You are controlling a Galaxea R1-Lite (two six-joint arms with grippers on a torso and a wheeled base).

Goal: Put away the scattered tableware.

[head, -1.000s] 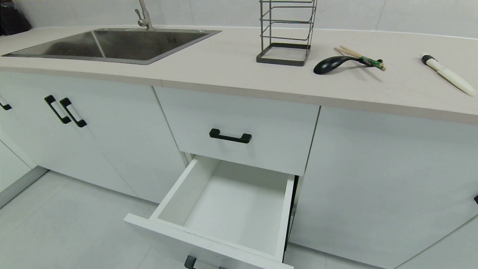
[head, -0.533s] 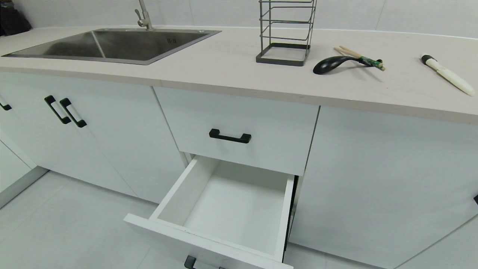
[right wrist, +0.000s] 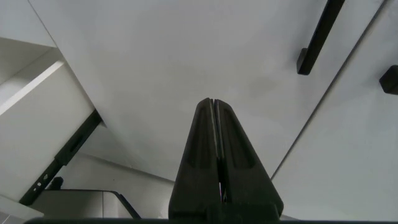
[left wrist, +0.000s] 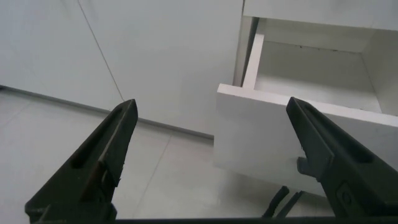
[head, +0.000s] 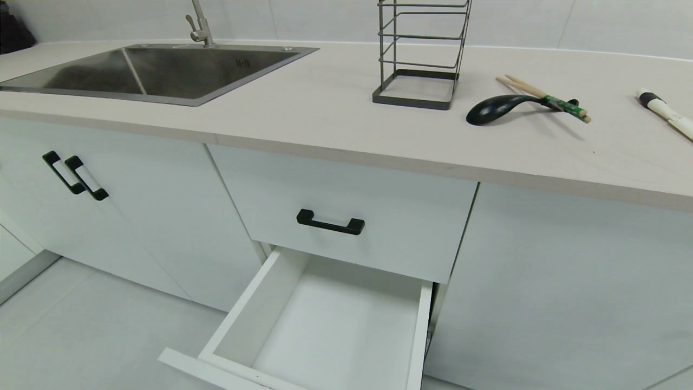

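On the beige countertop (head: 335,124) lie a black spoon (head: 495,107), a pair of wooden chopsticks (head: 544,97) resting across its handle, and a white brush with a black band (head: 665,111) at the far right. Below the counter, the lower white drawer (head: 319,325) stands pulled out with nothing inside. My left gripper (left wrist: 211,106) is open, low down and facing the drawer (left wrist: 298,130) front corner. My right gripper (right wrist: 213,106) is shut with nothing in it, facing a white cabinet door (right wrist: 186,74).
A dark wire rack (head: 419,54) stands on the counter left of the spoon. A steel sink (head: 157,67) with a tap (head: 199,24) is at the back left. The upper drawer with a black handle (head: 330,223) is closed. Cabinet doors with black handles (head: 76,174) are to the left.
The whole head view has shifted: the counter and drawers now sit lower and appear larger, so the camera moved. The tableware lies where it did on the counter.
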